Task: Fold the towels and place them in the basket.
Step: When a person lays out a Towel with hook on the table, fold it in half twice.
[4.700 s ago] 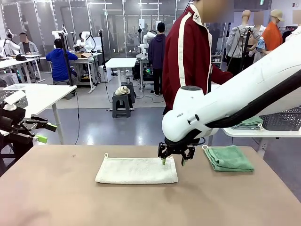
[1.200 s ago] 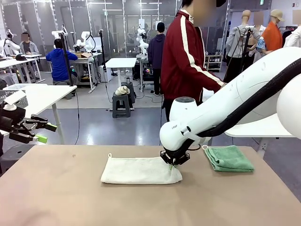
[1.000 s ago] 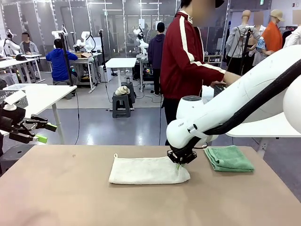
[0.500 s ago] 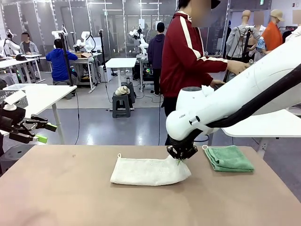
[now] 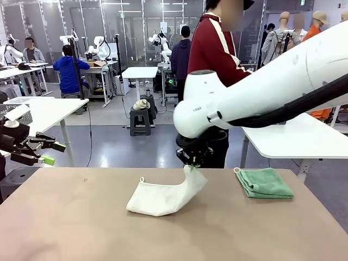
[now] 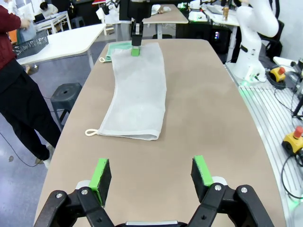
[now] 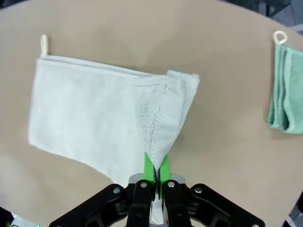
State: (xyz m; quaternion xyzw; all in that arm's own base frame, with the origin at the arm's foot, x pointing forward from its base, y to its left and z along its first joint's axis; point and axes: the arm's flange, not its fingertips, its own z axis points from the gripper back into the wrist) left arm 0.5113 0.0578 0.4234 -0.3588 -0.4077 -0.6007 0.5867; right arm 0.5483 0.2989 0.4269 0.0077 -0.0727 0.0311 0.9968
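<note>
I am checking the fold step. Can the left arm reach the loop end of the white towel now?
Probably yes. The left gripper hangs open, holding nothing, facing the white towel, and only bare table lies between. The right gripper pinches the opposite end, away from the loop.

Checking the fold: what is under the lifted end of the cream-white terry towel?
Bare tan table shows beneath the cream-white terry towel where the right tool raises its end. Anything under the flat part is covered.

Two towels on one tabletop (image 5: pixel 81 228): one cream-white towel (image 5: pixel 163 197), one mint green towel (image 5: pixel 265 182). Two robot hands: left hand (image 6: pixel 151 176), right hand (image 7: pixel 155 176).
</note>
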